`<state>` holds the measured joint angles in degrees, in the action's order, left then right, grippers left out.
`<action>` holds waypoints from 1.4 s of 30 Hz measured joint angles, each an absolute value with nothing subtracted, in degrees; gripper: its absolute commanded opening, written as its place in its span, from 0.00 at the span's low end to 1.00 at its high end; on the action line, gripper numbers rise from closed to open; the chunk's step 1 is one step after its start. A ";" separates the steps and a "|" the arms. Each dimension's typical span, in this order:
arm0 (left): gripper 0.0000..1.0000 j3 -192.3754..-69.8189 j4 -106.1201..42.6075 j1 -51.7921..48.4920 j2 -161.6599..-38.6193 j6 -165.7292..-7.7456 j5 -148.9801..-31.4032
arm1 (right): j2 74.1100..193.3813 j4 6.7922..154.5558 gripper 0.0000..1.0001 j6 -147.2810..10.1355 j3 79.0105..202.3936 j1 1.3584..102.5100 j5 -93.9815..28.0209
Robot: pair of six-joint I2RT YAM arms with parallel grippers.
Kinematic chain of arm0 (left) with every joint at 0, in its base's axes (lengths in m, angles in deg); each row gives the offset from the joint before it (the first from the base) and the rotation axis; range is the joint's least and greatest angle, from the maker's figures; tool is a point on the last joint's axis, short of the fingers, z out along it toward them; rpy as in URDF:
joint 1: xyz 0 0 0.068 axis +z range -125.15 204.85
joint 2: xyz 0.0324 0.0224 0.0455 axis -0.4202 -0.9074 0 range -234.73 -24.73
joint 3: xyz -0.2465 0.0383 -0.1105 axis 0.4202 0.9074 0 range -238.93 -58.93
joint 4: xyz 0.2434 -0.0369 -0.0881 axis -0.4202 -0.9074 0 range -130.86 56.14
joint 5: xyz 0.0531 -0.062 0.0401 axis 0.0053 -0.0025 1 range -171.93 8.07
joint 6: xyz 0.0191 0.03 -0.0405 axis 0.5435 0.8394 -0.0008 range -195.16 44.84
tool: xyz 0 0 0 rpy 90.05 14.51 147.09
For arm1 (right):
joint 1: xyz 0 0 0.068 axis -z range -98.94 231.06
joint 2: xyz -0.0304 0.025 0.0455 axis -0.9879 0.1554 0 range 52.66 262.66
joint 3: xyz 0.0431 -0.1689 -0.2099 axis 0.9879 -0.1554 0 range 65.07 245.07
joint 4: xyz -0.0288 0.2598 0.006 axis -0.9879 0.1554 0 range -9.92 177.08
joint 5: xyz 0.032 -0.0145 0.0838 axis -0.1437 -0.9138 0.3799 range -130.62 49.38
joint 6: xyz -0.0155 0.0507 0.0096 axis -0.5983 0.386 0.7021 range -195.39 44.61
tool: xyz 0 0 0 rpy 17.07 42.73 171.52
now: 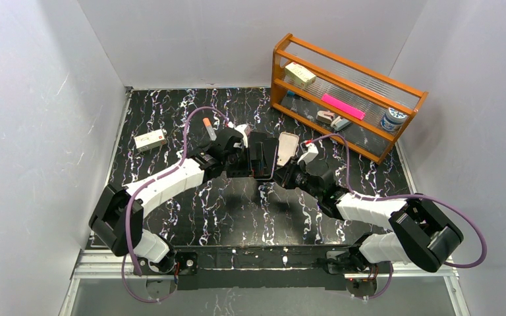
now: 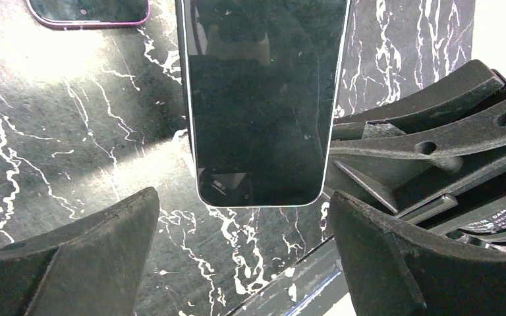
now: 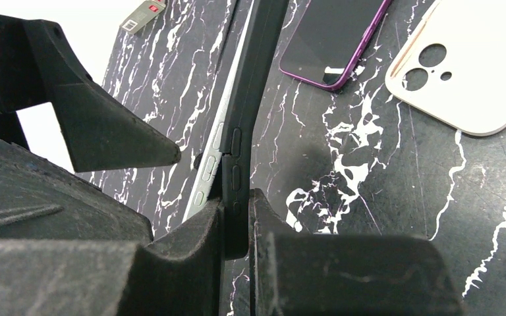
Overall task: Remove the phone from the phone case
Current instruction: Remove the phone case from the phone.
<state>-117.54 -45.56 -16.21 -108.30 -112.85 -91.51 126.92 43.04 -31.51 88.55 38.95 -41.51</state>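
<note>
Where the two wrists meet over the middle of the bench (image 1: 171,112), the top view shows only a dark upright slab, and phone and case cannot be separated there. In the left wrist view the far part of the phone (image 2: 260,99) is cut off by the frame edge, and its case is not made out. In the right wrist view the near end of the phone case (image 3: 253,85) is buried between the fingers. Whether the phone itself is also caught in that pinch cannot be told.

The right claw (image 3: 236,209) is pressed together on the edge of the phone case, which is held on edge above the bench. The phone's silver side is seen along the case's left flank, standing proud of it; how far it remains seated cannot be judged. The left claw (image 2: 240,224) is spread wide. The phone's rounded near end lies just beyond the gap between its fingers and is touched by neither.

The phone face is glossy black glass, finely scratched, within a thin silver frame. The phone case is matte black with raised side buttons. The claw fingers are dark, rough and wedge-shaped. The bench is black with white marble veining. A purple-rimmed phone (image 3: 336,39) and a pale case (image 3: 474,66) with round cut-outs lie flat on it.
</note>
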 measured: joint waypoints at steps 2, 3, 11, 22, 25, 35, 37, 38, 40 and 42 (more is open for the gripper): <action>0.98 -117.14 -45.00 -16.21 -108.41 -113.24 -92.30 | 126.92 42.60 0.01 -31.31 88.55 38.95 -41.35; 0.98 -117.03 -44.52 -16.23 -108.50 -113.37 -92.72 | 126.92 42.41 0.01 -31.16 88.55 38.95 -41.31; 0.98 -117.03 -42.44 -16.95 -109.31 -113.75 -94.44 | 126.92 42.01 0.01 -30.55 88.51 38.95 -40.15; 0.84 -117.06 -42.09 -17.10 -111.32 -112.65 -94.38 | 127.03 40.92 0.01 -30.57 88.49 38.95 -37.92; 0.76 -117.12 -42.24 -17.15 -111.43 -112.22 -94.33 | 127.03 40.79 0.01 -30.55 88.03 38.95 -37.59; 0.30 -117.93 -43.33 -17.17 -111.65 -111.54 -94.42 | 127.03 40.33 0.01 -31.03 87.72 38.95 -36.85; 0.22 -117.93 -43.36 -17.19 -111.65 -111.45 -94.42 | 127.03 40.44 0.01 -31.49 87.72 38.95 -37.05; 0.19 -117.93 -43.47 -17.19 -111.65 -111.30 -94.42 | 127.01 40.53 0.01 -31.90 87.72 38.95 -37.22; 0.13 -118.08 -44.06 -17.24 -111.65 -111.06 -94.38 | 126.97 40.88 0.01 -32.78 87.72 38.89 -37.75; 0.09 -118.43 -44.71 -17.28 -111.65 -110.86 -94.25 | 126.62 41.53 0.01 -33.78 87.72 38.54 -38.69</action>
